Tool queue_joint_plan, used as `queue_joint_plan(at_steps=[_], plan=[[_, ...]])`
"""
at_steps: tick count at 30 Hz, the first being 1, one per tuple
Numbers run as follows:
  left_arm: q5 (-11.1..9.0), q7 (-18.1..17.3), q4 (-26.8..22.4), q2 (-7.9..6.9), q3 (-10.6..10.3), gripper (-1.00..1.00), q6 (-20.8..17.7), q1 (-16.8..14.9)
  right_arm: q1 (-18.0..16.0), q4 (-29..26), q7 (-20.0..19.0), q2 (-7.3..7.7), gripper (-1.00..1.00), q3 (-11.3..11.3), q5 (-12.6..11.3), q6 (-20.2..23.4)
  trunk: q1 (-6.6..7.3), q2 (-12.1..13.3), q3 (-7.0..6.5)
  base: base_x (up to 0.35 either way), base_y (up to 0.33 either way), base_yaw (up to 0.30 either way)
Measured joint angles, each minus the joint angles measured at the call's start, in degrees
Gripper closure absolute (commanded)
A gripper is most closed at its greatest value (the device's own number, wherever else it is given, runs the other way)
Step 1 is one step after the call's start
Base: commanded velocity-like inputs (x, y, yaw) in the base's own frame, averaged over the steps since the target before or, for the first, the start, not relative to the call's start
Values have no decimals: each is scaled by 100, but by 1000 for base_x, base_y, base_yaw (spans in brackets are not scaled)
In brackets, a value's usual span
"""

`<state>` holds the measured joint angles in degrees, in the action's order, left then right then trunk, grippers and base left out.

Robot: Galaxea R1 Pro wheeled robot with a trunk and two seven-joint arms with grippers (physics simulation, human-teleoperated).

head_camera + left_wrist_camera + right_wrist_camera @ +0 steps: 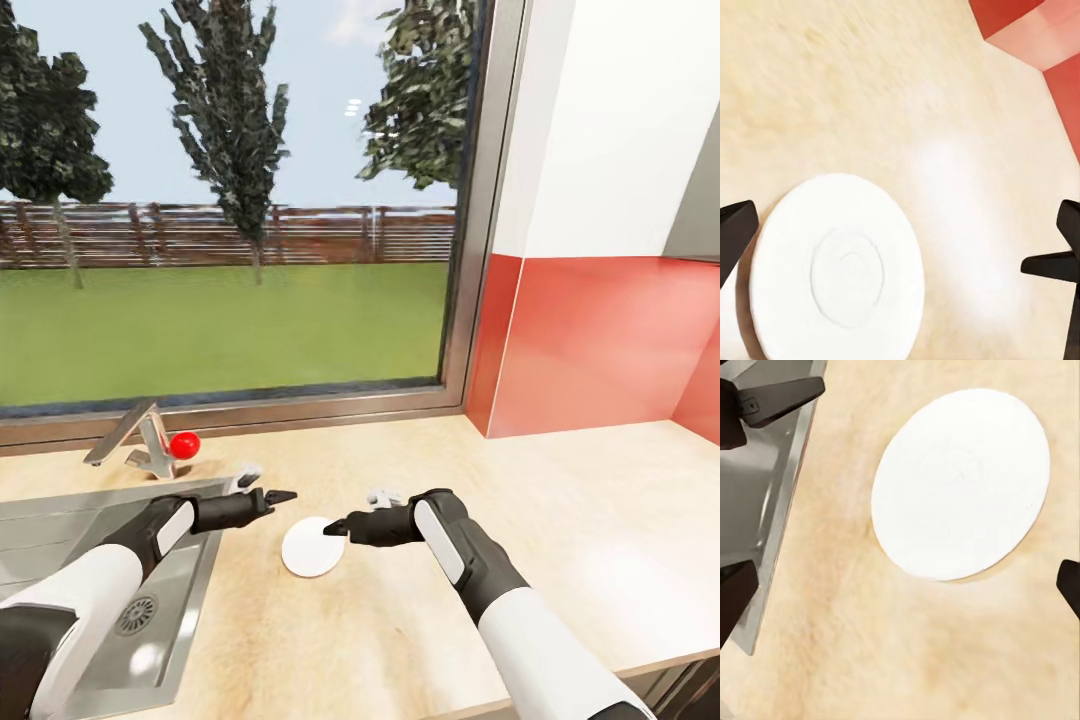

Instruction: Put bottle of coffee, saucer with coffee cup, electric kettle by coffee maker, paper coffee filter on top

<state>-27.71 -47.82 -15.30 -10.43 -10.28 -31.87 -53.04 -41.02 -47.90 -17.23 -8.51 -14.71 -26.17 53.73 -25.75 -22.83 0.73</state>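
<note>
Beige countertop [560, 500] runs under a big window [230, 200]; I see the saucer [312, 547] lying flat and empty, right of the sink [60, 530]. My left gripper [283, 496] hovers at its 11 o'clock, my right gripper [333, 526] at its 2 o'clock, both spread wide, holding nothing.

Bare bench [560, 500] lies open right of the saucer [312, 547]; the sink [60, 540] and faucet [135, 440] crowd its left.

White upper arms, dark grey forearms with white side panels, black tapered fingers on left tool [268, 497] and right tool [335, 527]
</note>
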Motion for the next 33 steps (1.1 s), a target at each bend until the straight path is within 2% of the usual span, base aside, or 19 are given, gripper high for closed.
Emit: queue_joint_plan(at_steps=[4,12,23,33], plan=[[2,0,3,2,1,-100,0,6,-1,5,-168,5,-100,0,10,0,0,-1,0,63,0,0],[-1,1,107,14,5,-100,-2,79,1,10,-192,8,-100,0,26,0,0,0,0,83,0,0],[-1,3,323,194,11,-100,6,245,1,11,-193,8,-100,0,29,0,0,0,0,5,0,0],[-5,3,323,212,17,-100,7,253,1,24,-185,8,-100,-2,30,-2,0,0,0,0,0,0]])
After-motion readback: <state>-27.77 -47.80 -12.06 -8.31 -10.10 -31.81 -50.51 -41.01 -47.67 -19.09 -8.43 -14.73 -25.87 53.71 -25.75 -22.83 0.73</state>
